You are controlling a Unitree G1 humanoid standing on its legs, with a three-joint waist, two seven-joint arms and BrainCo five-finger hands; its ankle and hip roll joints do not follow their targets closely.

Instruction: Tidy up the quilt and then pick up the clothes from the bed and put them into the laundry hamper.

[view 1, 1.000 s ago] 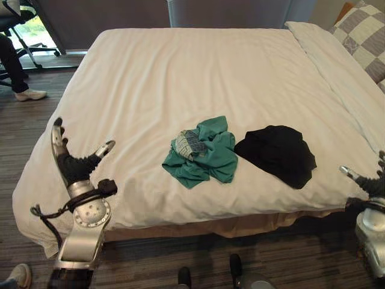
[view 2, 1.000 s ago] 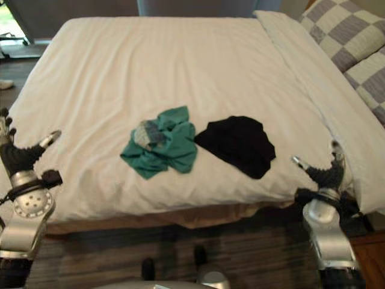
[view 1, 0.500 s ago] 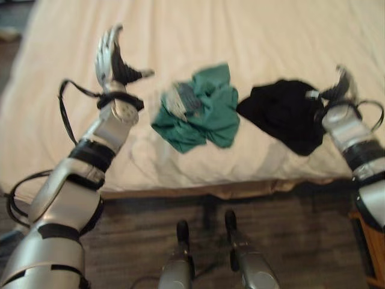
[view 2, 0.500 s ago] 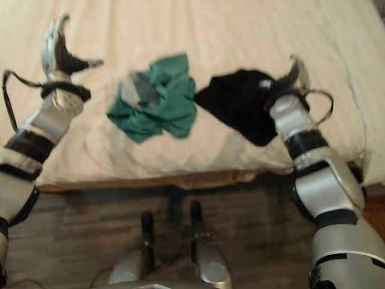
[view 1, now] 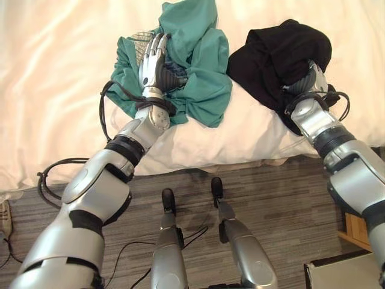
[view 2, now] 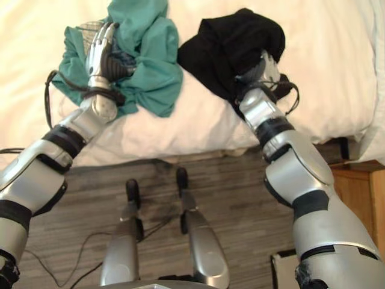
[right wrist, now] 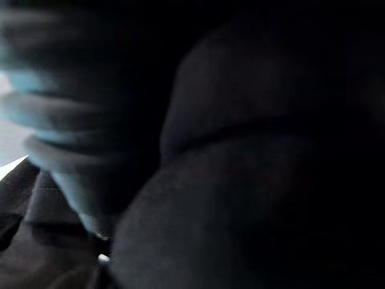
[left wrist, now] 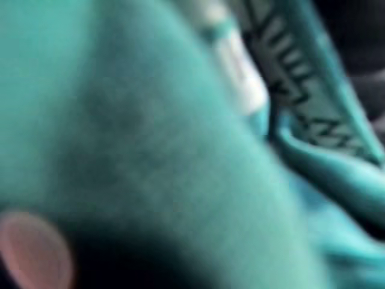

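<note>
The crumpled teal garment (view 1: 198,72) and the black garment (view 1: 280,54) lie side by side near the white quilt's (view 1: 54,90) near edge. The pick-up step is in hand. The left hand (view 1: 153,57) rests flat, fingers straight, on the teal; the right hand (view 1: 310,78) seems buried in black cloth, its grip unreadable. Next, both must close and lift.

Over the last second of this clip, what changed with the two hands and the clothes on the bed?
Both arms reached forward from the bed's near edge onto the clothes. The left hand now lies on the teal garment, fingers extended over it. The right hand has pushed into the black garment, which is bunched up around it, its fingers hidden. Both garments remain on the white quilt, side by side.
</note>
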